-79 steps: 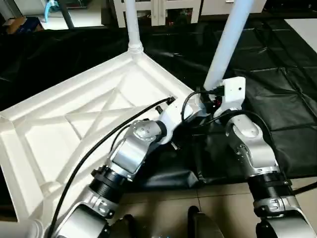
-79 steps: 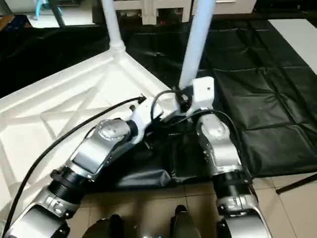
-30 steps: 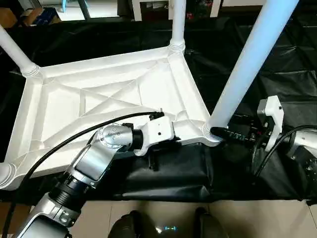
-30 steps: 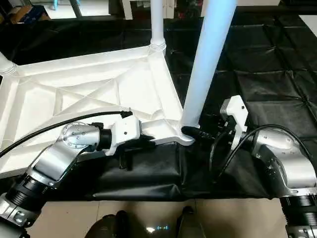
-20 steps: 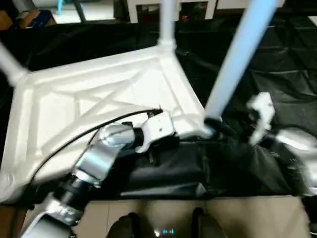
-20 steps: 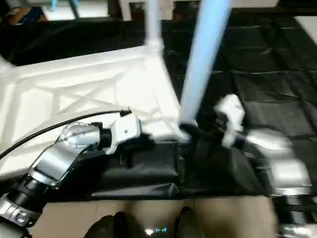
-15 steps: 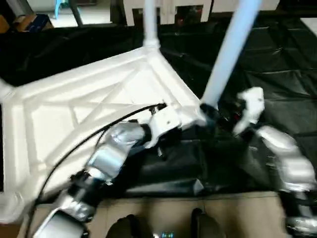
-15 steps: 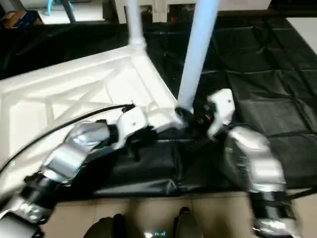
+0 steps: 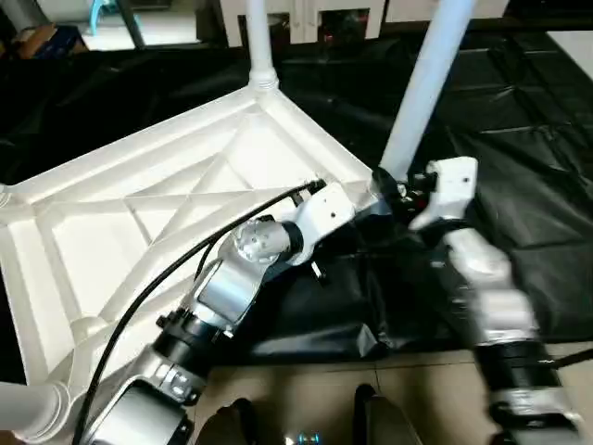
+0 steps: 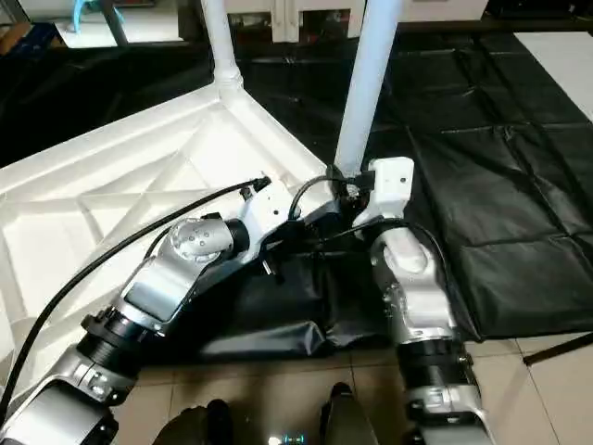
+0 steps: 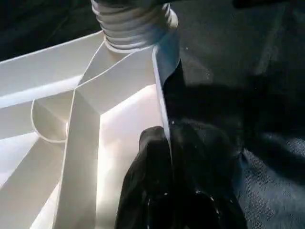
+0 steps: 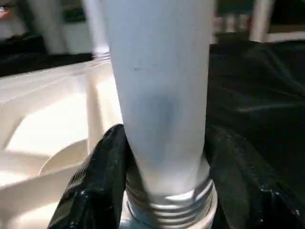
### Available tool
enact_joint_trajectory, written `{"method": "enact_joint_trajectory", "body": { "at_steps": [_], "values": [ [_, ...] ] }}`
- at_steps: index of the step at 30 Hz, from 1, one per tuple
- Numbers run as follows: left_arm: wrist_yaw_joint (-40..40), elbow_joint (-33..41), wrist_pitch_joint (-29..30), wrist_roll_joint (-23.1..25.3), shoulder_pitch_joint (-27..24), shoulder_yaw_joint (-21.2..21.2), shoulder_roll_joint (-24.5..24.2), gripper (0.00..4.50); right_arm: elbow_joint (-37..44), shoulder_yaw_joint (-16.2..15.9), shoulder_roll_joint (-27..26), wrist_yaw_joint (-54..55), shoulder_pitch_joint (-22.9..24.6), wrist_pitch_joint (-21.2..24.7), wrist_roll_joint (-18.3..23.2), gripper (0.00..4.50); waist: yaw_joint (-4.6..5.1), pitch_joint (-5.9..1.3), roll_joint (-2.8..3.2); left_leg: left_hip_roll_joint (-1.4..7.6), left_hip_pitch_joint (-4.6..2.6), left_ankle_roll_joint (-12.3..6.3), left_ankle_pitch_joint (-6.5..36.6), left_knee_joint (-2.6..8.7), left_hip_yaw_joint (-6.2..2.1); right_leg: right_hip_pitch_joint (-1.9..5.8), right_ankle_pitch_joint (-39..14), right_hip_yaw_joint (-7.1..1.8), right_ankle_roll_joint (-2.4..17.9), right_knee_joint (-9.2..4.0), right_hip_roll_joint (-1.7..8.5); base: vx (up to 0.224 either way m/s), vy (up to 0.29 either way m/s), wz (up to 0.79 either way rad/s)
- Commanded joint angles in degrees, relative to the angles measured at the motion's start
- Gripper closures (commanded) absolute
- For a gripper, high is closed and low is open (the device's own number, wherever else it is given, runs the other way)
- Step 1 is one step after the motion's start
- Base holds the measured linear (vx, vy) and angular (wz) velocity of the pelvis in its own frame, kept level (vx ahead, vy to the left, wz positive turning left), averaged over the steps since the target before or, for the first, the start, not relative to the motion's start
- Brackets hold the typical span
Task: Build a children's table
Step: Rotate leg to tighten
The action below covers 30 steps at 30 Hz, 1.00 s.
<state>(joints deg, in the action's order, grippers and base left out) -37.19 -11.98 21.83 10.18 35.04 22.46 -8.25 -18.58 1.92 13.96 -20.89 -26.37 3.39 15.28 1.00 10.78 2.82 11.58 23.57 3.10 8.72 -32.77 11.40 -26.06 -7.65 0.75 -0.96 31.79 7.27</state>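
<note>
A white plastic tabletop (image 9: 157,204) lies upside down on black sheeting (image 10: 500,167) spread over a table, its X-shaped ribs facing up. Tall white legs stand in its corner sockets: one leg at the far corner (image 9: 258,37), and a second leg (image 10: 366,83) at the near corner closest to the robot's right arm. The right gripper (image 12: 162,191) is clenched around the base of this near leg, one black finger (image 12: 97,181) on each side of the tube, just above the ribbed collar where it enters the socket. The left gripper (image 11: 174,191) is closed on the tabletop's thin rim beside that same corner, its black fingers (image 11: 143,191) pinching the white wall from either side. Both silver forearms reach forward and meet at this corner. Beige floor tiles (image 10: 537,389) show at the near edge of the sheeting, and white furniture (image 10: 287,14) stands at the far side.
</note>
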Motion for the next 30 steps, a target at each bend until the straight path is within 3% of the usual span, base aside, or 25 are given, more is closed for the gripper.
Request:
{"method": "enact_joint_trajectory", "body": {
  "at_steps": [1,4,6,7,11,14,16,19,20,22,30],
  "values": [
    [-11.3,6.4,-7.5,-4.5,-2.0,5.1,-1.4,4.50,0.5,1.9,4.5,-5.9,1.7,1.9,1.2,2.01,-0.57,-4.36,-0.82,0.01,-1.40,-3.30,20.3,4.62,-0.03,2.59,-17.5,0.34,9.2,-3.50,-0.94,0.000,0.000,0.00],
    [-14.0,6.8,-9.2,-5.4,-3.0,4.5,-4.0,4.50,5.1,1.0,9.2,-13.0,3.5,3.3,3.3,1.70,-1.30,-4.44,-0.93,0.14,-1.56,-6.16,15.6,4.21,0.41,2.86,-12.2,0.07,11.9,-3.03,-0.86,0.000,0.000,0.00],
    [-16.0,7.5,-9.8,-6.3,-3.7,4.2,-5.4,4.50,7.4,0.5,12.3,-17.4,4.6,4.3,4.4,1.48,-1.95,-4.61,-0.71,0.37,-2.06,-7.27,13.1,3.90,0.71,2.66,-9.7,-0.07,13.4,-2.67,-0.89,0.055,-0.020,0.10],
    [-17.8,8.3,-10.2,-7.3,-4.4,4.0,-6.7,4.50,9.5,0.5,15.2,-21.5,5.6,5.5,5.7,1.35,-2.09,-4.83,-0.45,0.40,-1.98,-8.02,10.4,3.74,0.74,2.92,-6.8,-0.03,14.5,-2.15,-0.93,0.058,-0.019,0.10],
    [-20.8,10.5,-10.8,-9.5,-6.2,3.5,-9.2,4.50,12.9,1.4,21.6,-29.7,7.7,7.6,8.0,1.04,-3.43,-5.28,-0.56,0.43,-1.68,-11.96,2.2,2.97,0.82,3.55,4.4,-0.16,17.1,-0.64,-0.98,0.060,0.004,0.02],
    [-22.4,11.4,-11.9,-10.5,-7.5,3.3,-10.7,4.50,14.2,2.4,23.9,-33.2,8.7,9.7,10.2,1.04,-3.69,-5.40,-0.49,0.43,-1.68,-13.78,0.5,2.71,0.74,3.58,4.2,-0.05,17.4,-0.56,-0.92,0.000,0.000,0.00],
    [-23.4,11.9,-12.3,-11.1,-8.2,3.0,-11.4,4.50,14.1,2.2,25.2,-35.0,9.3,10.2,10.4,1.04,-3.83,-5.19,-0.50,0.56,-1.57,-13.56,1.7,2.81,0.74,3.54,1.3,0.02,17.1,-0.74,-0.74,0.000,0.000,0.00],
    [-24.2,12.2,-12.8,-11.4,-8.7,2.9,-12.1,4.50,14.3,1.9,26.0,-36.7,9.8,11.0,11.1,1.04,-3.96,-4.83,-0.54,0.74,-1.72,-11.88,5.3,3.19,0.77,3.42,-4.8,-0.02,16.0,-1.37,-0.50,0.000,0.000,0.00],
    [-25.0,12.6,-12.9,-12.0,-9.0,2.7,-12.6,4.50,14.6,1.4,26.5,-38.2,10.2,11.5,11.8,1.04,-3.88,-4.65,-0.57,0.76,-1.71,-10.41,7.3,3.39,0.75,3.30,-8.2,-0.04,15.2,-1.67,-0.47,0.000,0.000,0.00],
    [-26.2,13.4,-12.4,-13.2,-9.3,2.6,-12.9,4.50,14.8,1.1,26.4,-39.5,10.3,12.1,12.9,1.17,-3.91,-4.64,-0.66,0.73,-1.79,-9.32,8.7,3.53,0.71,3.26,-10.1,-0.10,14.5,-1.84,-0.38,0.000,0.000,0.00],
    [-27.5,14.3,-12.4,-14.0,-9.6,2.7,-13.6,4.50,15.5,-0.1,26.1,-42.1,10.9,14.2,13.6,1.61,-3.73,-4.85,-0.71,0.62,-1.62,-9.07,7.4,3.42,0.69,3.24,-8.7,-0.15,14.2,-1.65,-0.50,0.000,0.000,0.00]
  ]
}}
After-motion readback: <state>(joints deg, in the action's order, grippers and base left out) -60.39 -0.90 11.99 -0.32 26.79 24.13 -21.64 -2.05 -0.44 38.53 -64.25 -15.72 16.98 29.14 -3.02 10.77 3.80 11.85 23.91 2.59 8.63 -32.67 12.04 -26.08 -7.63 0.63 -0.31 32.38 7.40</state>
